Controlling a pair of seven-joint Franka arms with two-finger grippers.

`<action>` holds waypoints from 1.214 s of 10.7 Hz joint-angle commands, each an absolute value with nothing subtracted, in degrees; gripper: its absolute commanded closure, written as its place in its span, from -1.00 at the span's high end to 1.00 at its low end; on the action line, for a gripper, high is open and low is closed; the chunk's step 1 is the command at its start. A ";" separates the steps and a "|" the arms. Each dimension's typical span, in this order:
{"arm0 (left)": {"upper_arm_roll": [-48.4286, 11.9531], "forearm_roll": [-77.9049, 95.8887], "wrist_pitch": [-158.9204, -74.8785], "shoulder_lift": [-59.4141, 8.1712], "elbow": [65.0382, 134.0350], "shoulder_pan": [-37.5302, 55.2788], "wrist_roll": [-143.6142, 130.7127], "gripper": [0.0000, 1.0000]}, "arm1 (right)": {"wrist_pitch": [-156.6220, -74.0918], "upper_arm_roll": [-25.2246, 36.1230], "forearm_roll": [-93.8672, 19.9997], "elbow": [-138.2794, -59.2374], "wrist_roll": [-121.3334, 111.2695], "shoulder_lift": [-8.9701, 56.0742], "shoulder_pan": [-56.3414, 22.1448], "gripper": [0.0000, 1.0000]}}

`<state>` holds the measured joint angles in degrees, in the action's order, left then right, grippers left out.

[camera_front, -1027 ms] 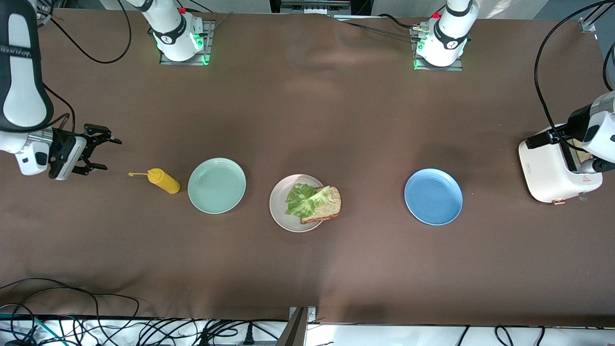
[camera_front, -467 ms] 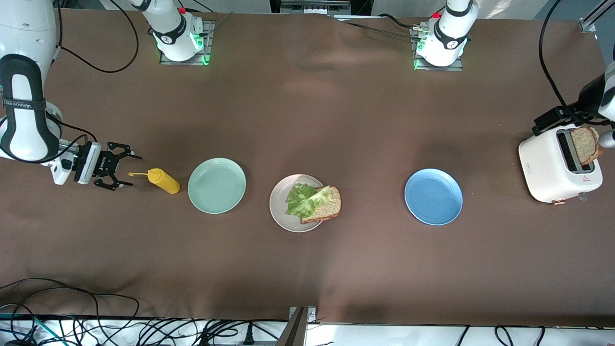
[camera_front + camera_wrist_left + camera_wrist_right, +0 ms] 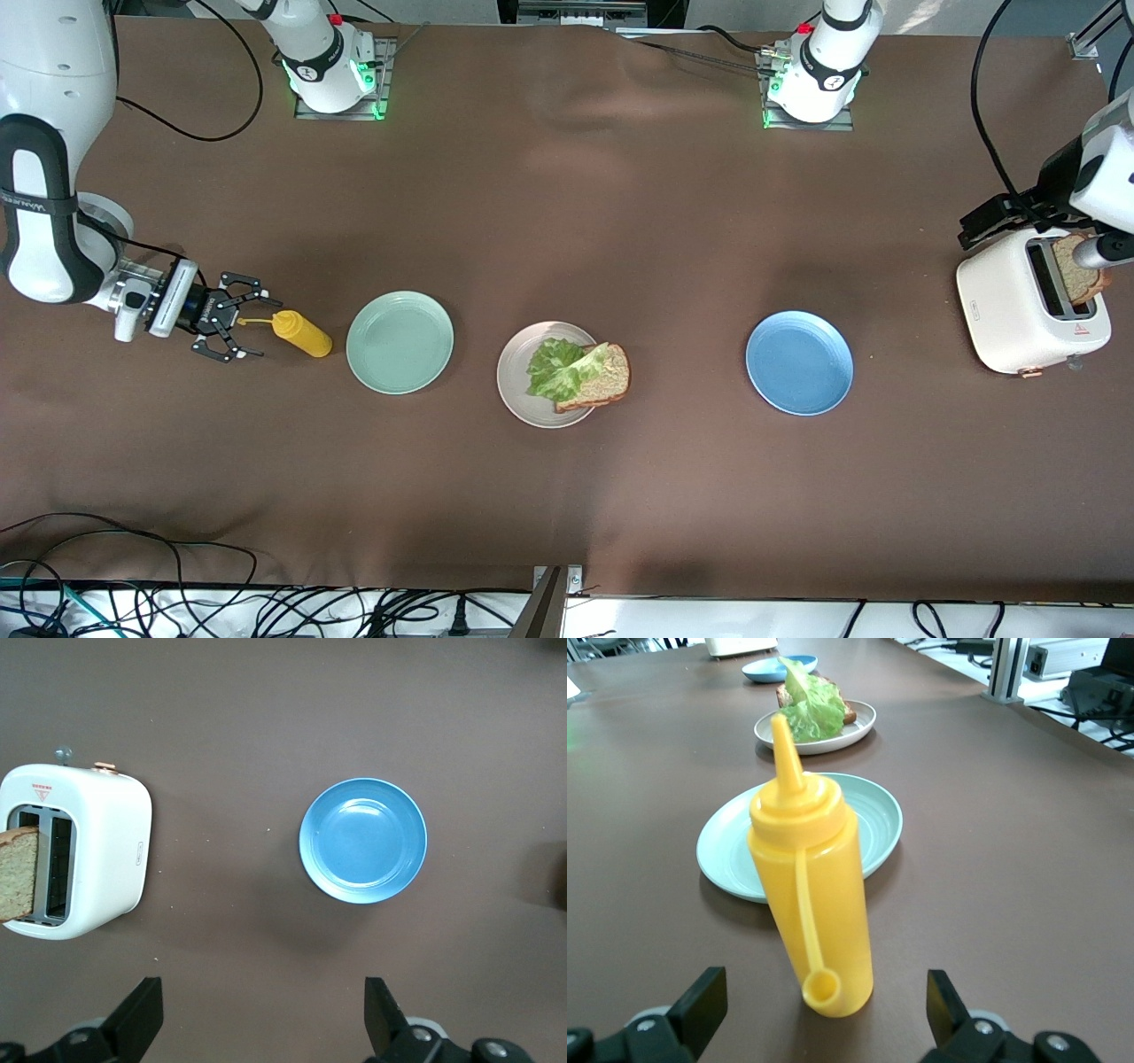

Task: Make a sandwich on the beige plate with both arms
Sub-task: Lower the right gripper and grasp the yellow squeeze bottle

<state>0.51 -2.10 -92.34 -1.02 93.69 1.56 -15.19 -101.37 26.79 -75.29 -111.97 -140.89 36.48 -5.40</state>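
Your brown cloth-covered worktop [image 3: 567,221] carries the round, ridged beige plate [image 3: 518,394] with one speckled bread slice [image 3: 602,381] under ruffled lettuce [image 3: 556,368]. Your right gripper [image 3: 241,328] sits wide-jawed beside the glossy yellow squeeze bottle [image 3: 301,333]. Your left gripper [image 3: 264,1014] hangs wide-jawed over the worktop between the smooth white toaster [image 3: 1019,310] and the blue plate [image 3: 799,362].

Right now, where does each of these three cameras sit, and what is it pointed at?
Front view: high across the table, facing both bases; shows both arms, the right gripper open by the mustard bottle.
Left wrist view: looks straight down on the toaster and blue plate; own fingertips show.
Right wrist view: low, level, facing the mustard bottle; own fingertips show.
Both wrist views show the blue plate.
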 commanded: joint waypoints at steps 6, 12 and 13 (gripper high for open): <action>0.44 -2.90 -93.16 -1.05 94.75 0.97 -15.73 1.00 | -97.03 23.38 -82.25 -111.53 -146.06 39.64 -4.66 1.00; 0.35 -2.90 -92.46 -1.05 95.71 0.61 -16.00 1.00 | -97.56 22.41 -83.85 -111.62 -145.90 39.73 -4.83 -0.42; 0.35 -2.90 -92.63 -1.58 95.71 0.53 -16.00 1.00 | -97.91 22.41 -83.67 -111.71 -145.64 39.64 -4.92 -0.80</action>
<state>0.65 -2.10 -92.45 -1.40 95.33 0.83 -15.34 -97.77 22.94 -82.66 -111.85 -145.85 39.46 -5.37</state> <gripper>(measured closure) 0.000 0.445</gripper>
